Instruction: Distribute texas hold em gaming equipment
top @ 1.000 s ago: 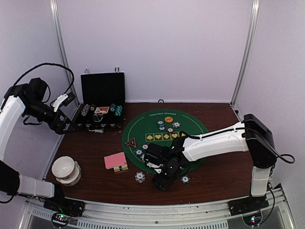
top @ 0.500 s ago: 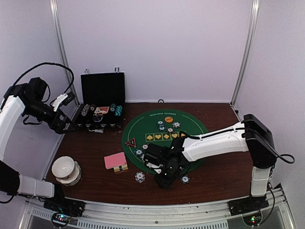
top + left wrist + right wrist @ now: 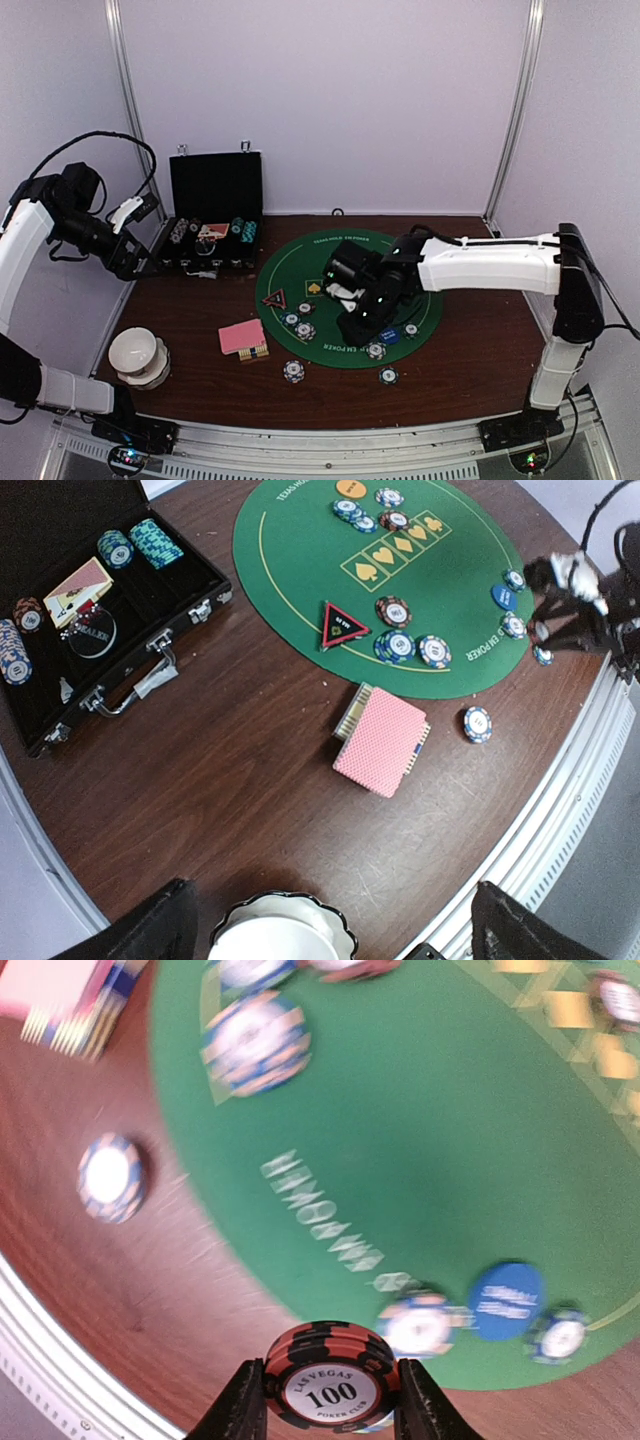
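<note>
My right gripper (image 3: 354,328) hangs over the near part of the green poker mat (image 3: 290,265). In the right wrist view it (image 3: 332,1402) is shut on a small stack of red-and-black "100" chips (image 3: 332,1375). Below it lie a blue disc (image 3: 505,1300) and blue-white chips (image 3: 418,1326). A pink-backed card deck (image 3: 241,335), a red triangle marker (image 3: 274,298) and more chips (image 3: 298,325) lie at the mat's left edge. My left gripper (image 3: 128,258) is raised at the far left, open and empty (image 3: 330,935).
An open black case (image 3: 212,215) holding chips stands at the back left. A white bowl (image 3: 137,352) sits near the front left corner. Loose chips (image 3: 293,371) lie on the brown table off the mat. A patterned card box (image 3: 256,352) lies under the deck.
My right gripper has risen from the table's front, just off the mat, and moved back over the mat, carrying the red-and-black chips. The left arm has not moved.
</note>
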`<action>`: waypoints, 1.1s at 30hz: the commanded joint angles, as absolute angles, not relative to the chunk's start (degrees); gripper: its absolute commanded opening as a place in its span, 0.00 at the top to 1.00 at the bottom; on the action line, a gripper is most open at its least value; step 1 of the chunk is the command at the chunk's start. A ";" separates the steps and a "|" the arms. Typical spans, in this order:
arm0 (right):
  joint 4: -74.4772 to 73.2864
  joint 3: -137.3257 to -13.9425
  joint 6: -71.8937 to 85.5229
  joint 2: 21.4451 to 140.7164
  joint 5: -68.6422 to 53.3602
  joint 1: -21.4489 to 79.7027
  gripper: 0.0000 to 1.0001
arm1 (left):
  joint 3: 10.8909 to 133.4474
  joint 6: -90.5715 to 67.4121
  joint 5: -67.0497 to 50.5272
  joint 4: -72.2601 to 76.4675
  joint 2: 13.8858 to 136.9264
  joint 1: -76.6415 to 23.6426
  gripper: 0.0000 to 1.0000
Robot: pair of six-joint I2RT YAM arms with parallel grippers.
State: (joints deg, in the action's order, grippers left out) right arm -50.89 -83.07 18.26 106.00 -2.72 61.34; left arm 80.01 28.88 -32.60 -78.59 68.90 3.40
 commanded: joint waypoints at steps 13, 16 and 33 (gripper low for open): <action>-45.04 -73.03 21.12 101.89 2.07 31.97 0.85 | 72.38 28.54 -25.66 -73.36 71.70 -4.49 0.02; -42.25 -71.34 21.68 103.29 0.46 29.87 0.84 | 70.19 27.96 -22.73 -71.90 72.43 -8.00 0.02; -39.72 -69.91 23.19 106.09 0.31 28.74 0.26 | 61.45 25.77 -9.77 -60.51 79.34 -24.27 0.02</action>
State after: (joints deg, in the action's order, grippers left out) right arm -40.23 -70.50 22.26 108.12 0.01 28.97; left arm 62.48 26.68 -14.11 -65.80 77.82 -21.85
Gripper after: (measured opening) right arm 0.668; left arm 0.976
